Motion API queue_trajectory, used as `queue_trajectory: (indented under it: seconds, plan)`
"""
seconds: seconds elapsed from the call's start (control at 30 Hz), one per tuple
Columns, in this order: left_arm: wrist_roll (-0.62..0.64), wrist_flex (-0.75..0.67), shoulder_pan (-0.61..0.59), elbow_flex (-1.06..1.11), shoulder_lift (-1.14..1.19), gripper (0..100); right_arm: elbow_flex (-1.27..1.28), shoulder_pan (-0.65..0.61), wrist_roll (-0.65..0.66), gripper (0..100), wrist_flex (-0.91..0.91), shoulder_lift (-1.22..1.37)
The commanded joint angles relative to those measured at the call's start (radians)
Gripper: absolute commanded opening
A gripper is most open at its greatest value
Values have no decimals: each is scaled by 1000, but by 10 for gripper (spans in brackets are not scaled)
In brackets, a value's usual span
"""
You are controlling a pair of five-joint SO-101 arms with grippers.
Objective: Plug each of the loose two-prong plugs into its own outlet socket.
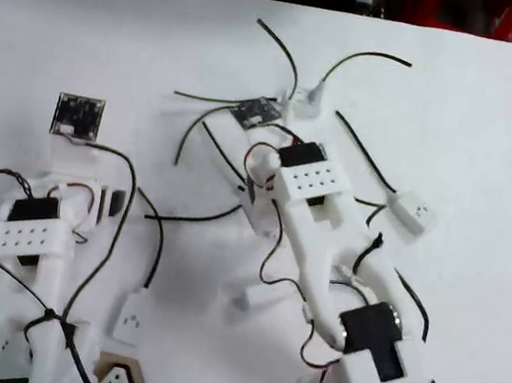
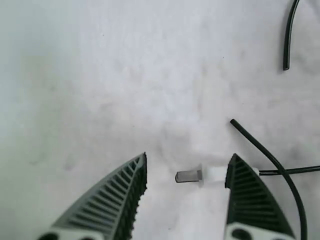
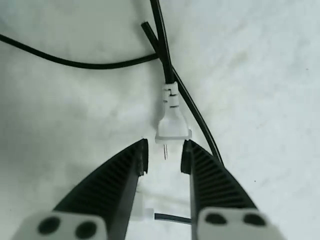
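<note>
White plug [image 3: 172, 122], black cord [image 3: 159, 30]

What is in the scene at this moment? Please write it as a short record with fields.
left pincer: open, its tips on both sides of a small plug lying on the table
right pincer: open, its tips at the pronged end of a white plug
socket one: right part of the table, no plug in it
socket two: left part of the table, no plug in it
</note>
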Motion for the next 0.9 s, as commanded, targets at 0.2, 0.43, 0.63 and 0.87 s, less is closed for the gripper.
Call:
queue_trajectory:
  seconds: [0.2, 0.43, 0.63, 0.87]
  plan:
    - [3, -18, -2, 0, -39, 252, -18, 19, -11, 109, -88, 120]
    - [3, -20, -1, 0, -39, 252, -14, 19, -11, 109, -87, 133]
    - [3, -20, -1, 0, -39, 252, -20, 18, -11, 68, -87, 124]
    - [3, -20, -1, 0, -39, 252, -49, 24, -8, 55, -81, 128]
